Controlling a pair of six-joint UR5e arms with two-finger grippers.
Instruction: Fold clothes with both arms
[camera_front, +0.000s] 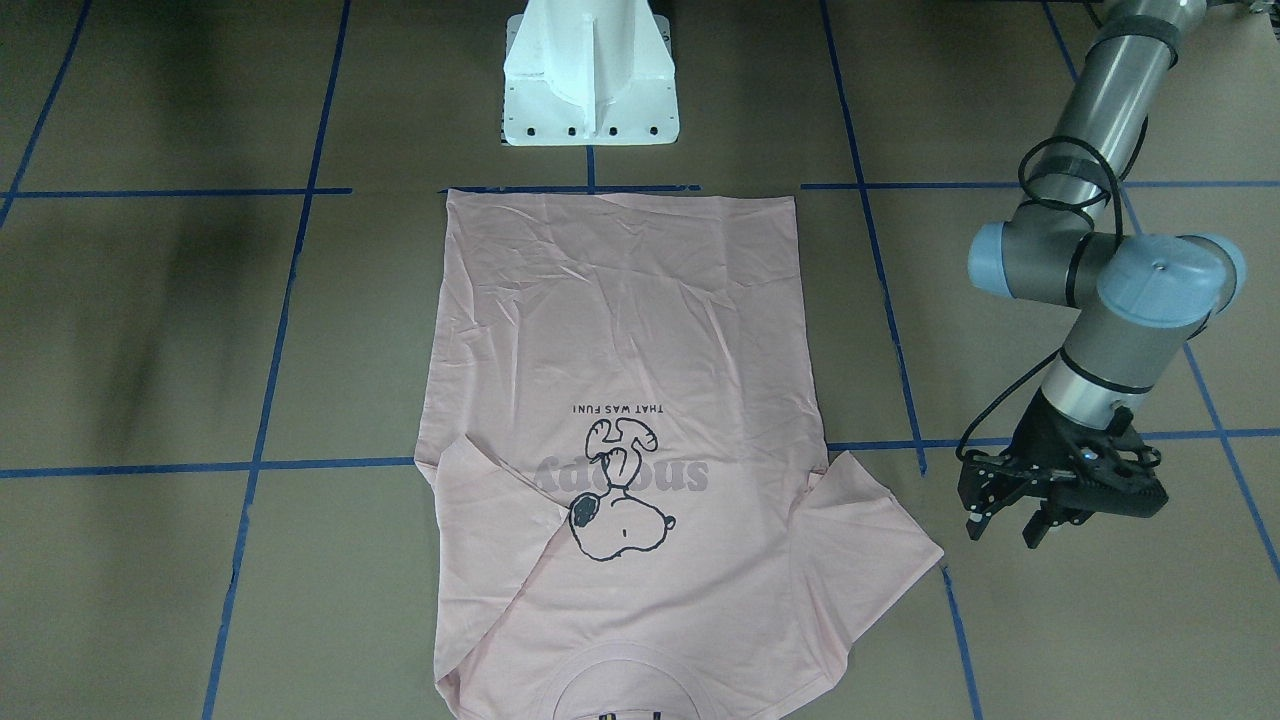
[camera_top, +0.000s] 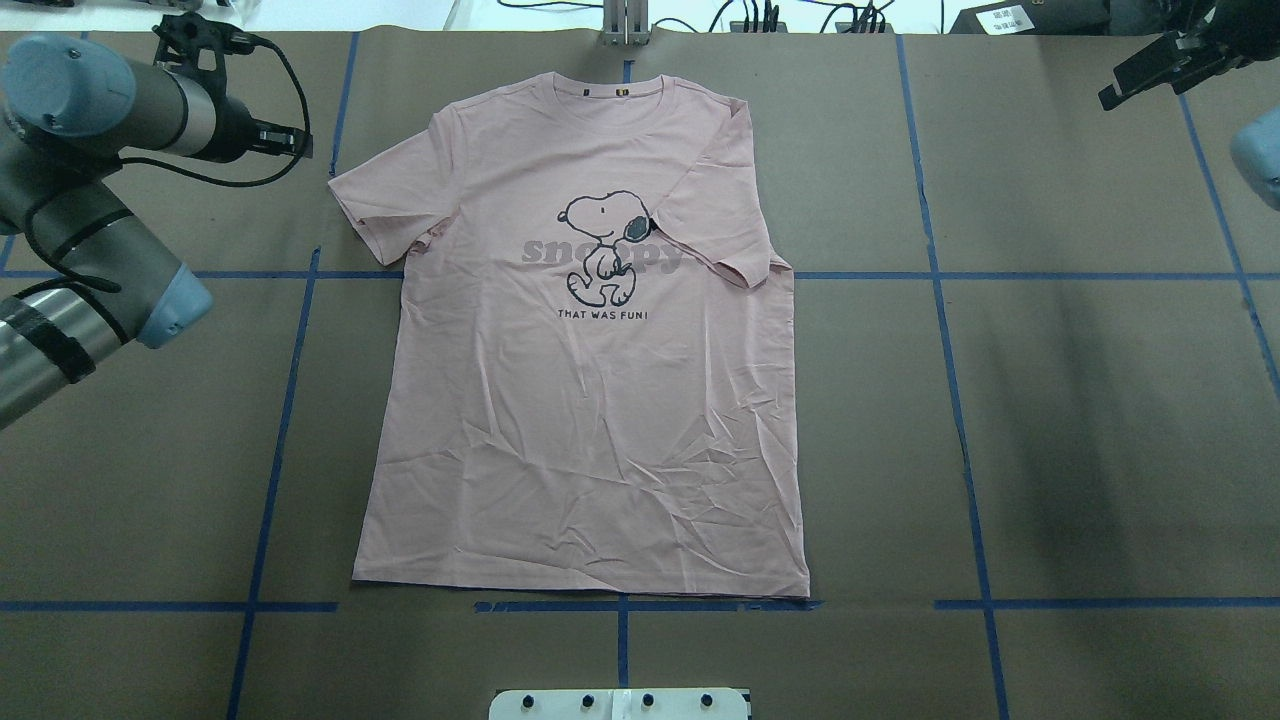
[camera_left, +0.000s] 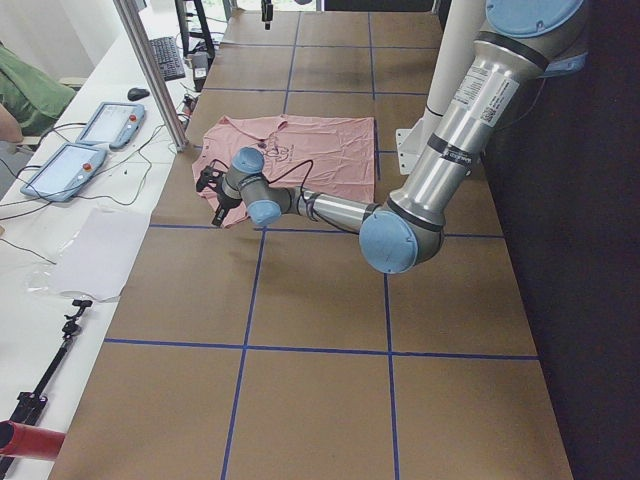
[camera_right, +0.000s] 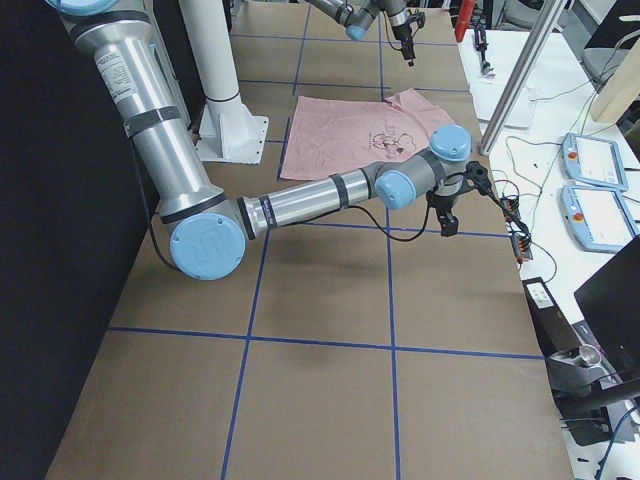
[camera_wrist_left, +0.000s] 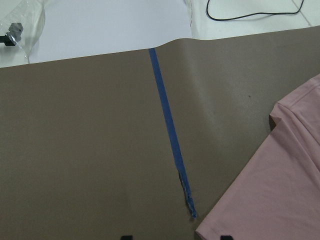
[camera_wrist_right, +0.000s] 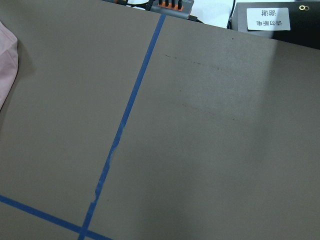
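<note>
The pale pink T-shirt (camera_top: 590, 420) lies flat and face up in the middle of the table, cartoon dog and lettering showing. Its collar is at the far edge from the robot. One sleeve (camera_top: 715, 215) is folded in over the chest, and the other (camera_top: 385, 200) sticks out flat. My left gripper (camera_front: 1005, 530) hovers open and empty beside the spread sleeve. The left wrist view shows that sleeve's edge (camera_wrist_left: 280, 190) just past the fingertips. My right gripper (camera_top: 1125, 85) sits off the shirt near the far table corner. Its jaws stand wide open.
The white pedestal base (camera_front: 590, 80) stands at the shirt's hem side. Blue tape lines (camera_top: 940, 300) grid the brown table cover. Beyond the far edge are white paper (camera_wrist_left: 100, 25), a labelled box (camera_wrist_right: 262, 17), cables and tablets (camera_left: 60, 170). A metal post (camera_left: 150, 70) rises there.
</note>
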